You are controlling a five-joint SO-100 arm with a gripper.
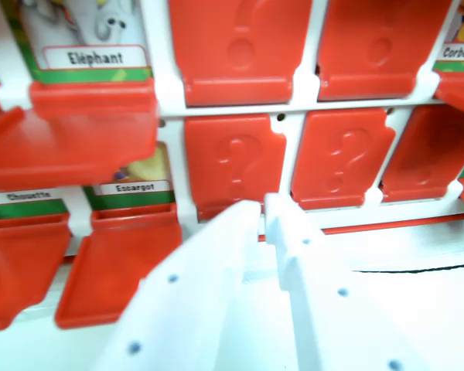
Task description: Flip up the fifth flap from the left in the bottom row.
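A white game board frame [170,85] holds rows of red flaps. In the lower row, two flaps showing raised question marks [233,164] [342,158] cover their slots. My white gripper [261,207] comes up from the bottom of the wrist view. Its fingertips sit at the lower edge of the left question-mark flap, almost together with only a thin slit between them and nothing held. Left of them, two red flaps [120,263] [19,263] hang toward the camera and expose the cards labelled Escargot [134,187] and Chouette [23,196].
In the upper row, an exposed Eléphant card [97,56] sits above its folded-out flap [89,131], beside two covered question-mark flaps [240,46] [375,42]. A Corbeau card [460,52] shows at the far right. A blurred red flap [433,151] leans there. A black cable [417,268] crosses the white tabletop.
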